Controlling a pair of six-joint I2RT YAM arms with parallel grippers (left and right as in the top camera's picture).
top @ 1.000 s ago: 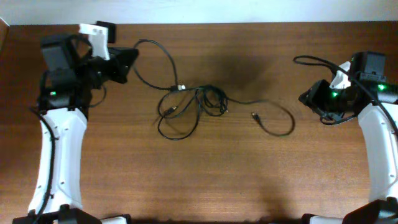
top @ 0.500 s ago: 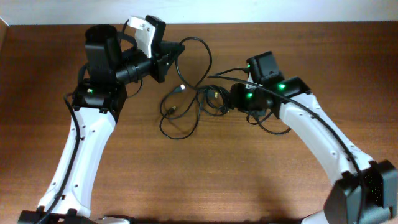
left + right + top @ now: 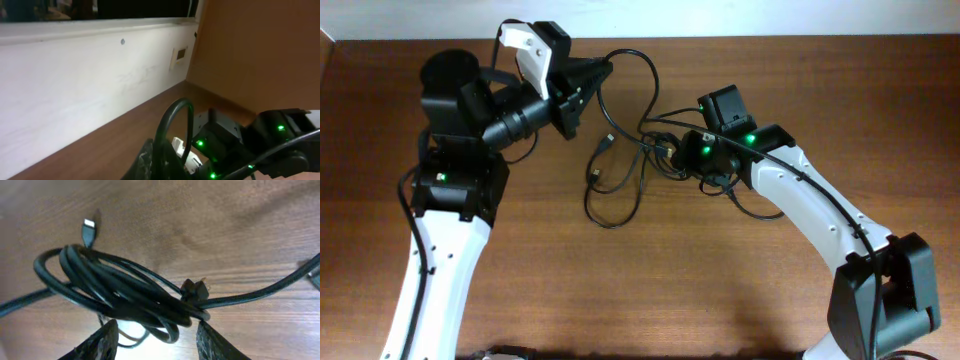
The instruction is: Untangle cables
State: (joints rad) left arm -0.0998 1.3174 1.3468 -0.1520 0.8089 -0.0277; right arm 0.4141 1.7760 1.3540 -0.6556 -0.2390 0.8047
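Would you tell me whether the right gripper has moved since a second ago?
Yes. In the overhead view the right gripper has swung from the right side of the table in to its middle, and now sits at the tangled cables.

No legible text, brand, number or sign is being shown in any view. In the left wrist view a small pale plate [image 3: 180, 57] is being shown on the white wall [image 3: 75, 95], but its markings are too small and blurred to be read.
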